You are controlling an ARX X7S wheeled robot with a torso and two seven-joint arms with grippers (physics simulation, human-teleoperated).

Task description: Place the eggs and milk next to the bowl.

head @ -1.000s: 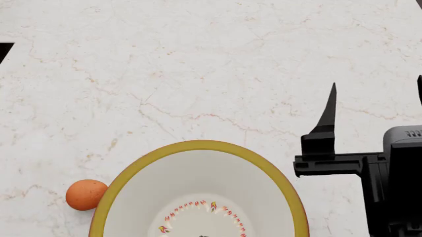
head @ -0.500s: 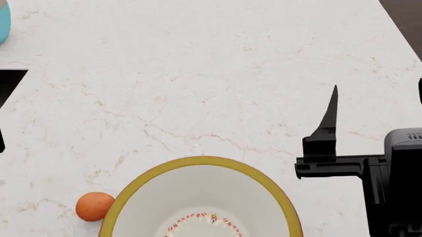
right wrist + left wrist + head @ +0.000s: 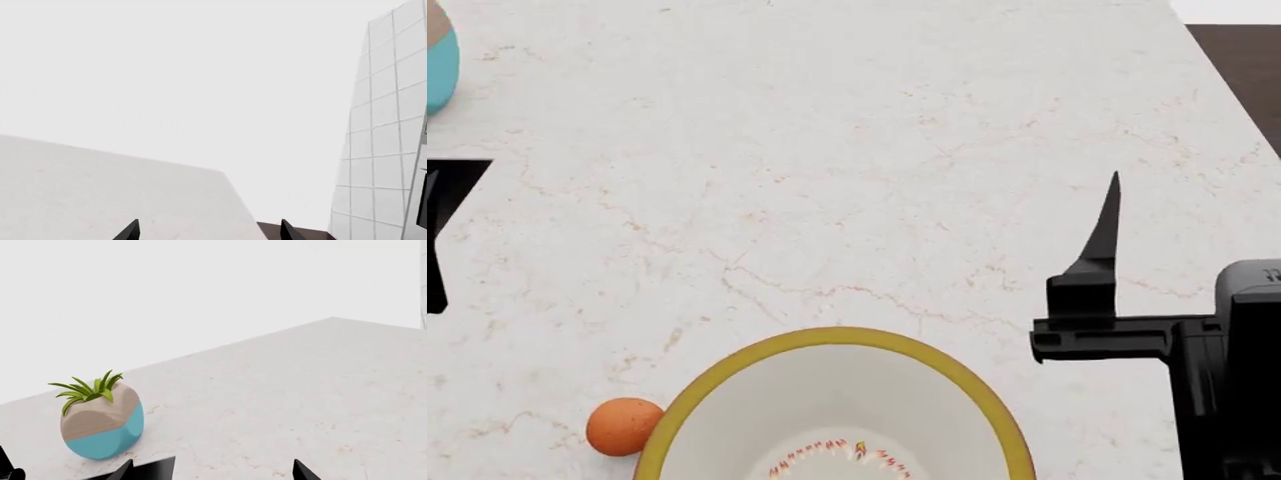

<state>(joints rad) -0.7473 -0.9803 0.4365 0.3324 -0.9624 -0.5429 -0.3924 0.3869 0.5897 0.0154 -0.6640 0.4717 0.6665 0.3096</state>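
Note:
The bowl [image 3: 827, 400], white with a mustard-yellow rim, sits at the near edge of the head view, cut off by the frame. One orange-brown egg [image 3: 623, 427] rests on the counter touching or almost touching the bowl's left side. The milk is out of view. My right gripper [image 3: 209, 233] hovers to the right of the bowl, open, with one black finger [image 3: 1105, 235] pointing away over bare marble. My left gripper [image 3: 213, 473] is open and holds nothing, low over the counter near the teal and brown vessel [image 3: 101, 424].
The teal and brown vessel [image 3: 438, 60] with a green plant stands at the far left of the marble counter [image 3: 827, 150]. The counter's right edge [image 3: 1228, 90] drops to a dark floor. A tiled wall [image 3: 387, 125] rises on the right.
The head view has tilted up: bowl and egg slid lower in frame, more far counter shows, and the vessel and left arm entered at the left. Both grippers stay open.

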